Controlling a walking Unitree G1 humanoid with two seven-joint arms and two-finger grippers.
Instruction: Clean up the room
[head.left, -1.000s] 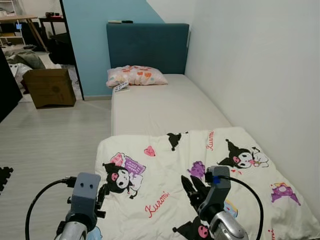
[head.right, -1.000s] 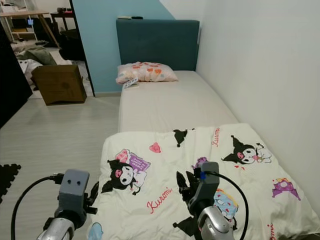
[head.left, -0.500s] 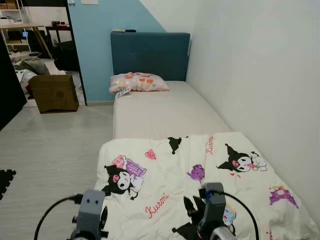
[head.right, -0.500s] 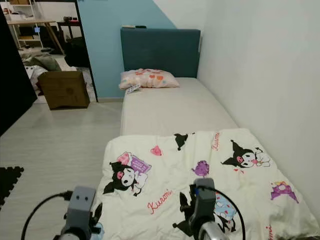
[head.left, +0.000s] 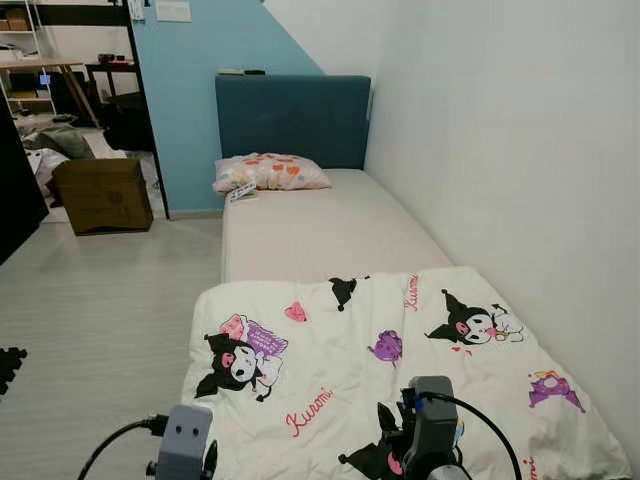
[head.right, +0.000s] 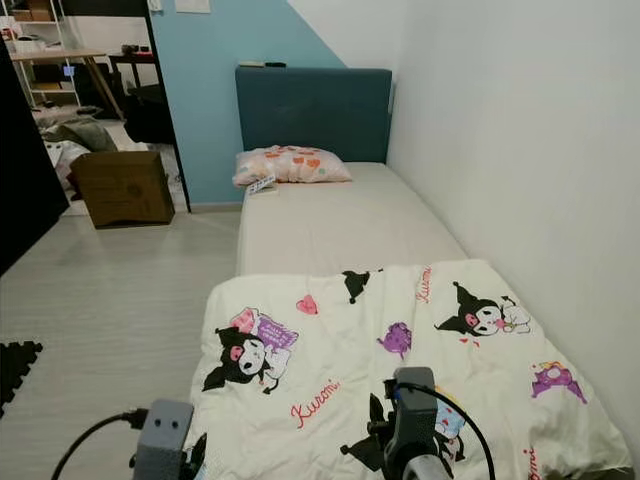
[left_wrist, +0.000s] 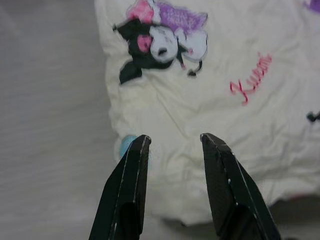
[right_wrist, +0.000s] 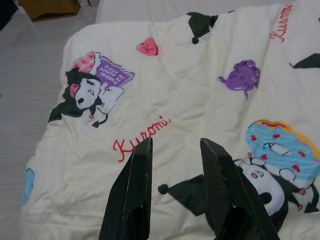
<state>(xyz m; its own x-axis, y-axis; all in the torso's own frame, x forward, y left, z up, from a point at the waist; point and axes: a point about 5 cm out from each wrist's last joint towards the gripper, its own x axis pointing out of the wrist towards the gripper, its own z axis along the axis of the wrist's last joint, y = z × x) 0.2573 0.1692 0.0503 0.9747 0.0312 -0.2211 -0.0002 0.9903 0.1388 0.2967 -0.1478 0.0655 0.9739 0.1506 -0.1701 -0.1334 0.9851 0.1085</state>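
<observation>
bed (head.left: 320, 225): runs from our 6 o'clock up to 12 o'clock, its right side along the white wall (head.left: 520, 150), a teal headboard (head.left: 292, 118) at the far end.
blanket (head.left: 390, 370): cream with cartoon prints and red script, spread over the near half of the bed; its left edge hangs over the mattress side at 7 o'clock, the far half of the mattress bare.
pillow (head.left: 270, 172): patterned, at 12 o'clock, lying against the headboard, with a small card (head.left: 243, 191) just beside its left corner.
left gripper (left_wrist: 172, 142): we hold it low at 7 o'clock, above the blanket's left edge and the floor (head.left: 100, 300); fingers (left_wrist: 131, 170) released, a gap between them, nothing in it.
right gripper (right_wrist: 176, 147): we hold it at 6 o'clock above the blanket, over the red script and a black figure; fingers (right_wrist: 137, 175) released, holding nothing, apart from the cloth.
box (head.left: 104, 194): brown cardboard, on the floor at 10 o'clock, well apart from the bed.
far room: at 11 o'clock, a desk (head.left: 40, 68) and heaped things beyond the blue wall (head.left: 190, 60).
mat (head.left: 10, 365): dark piece on the floor at 9 o'clock.
</observation>
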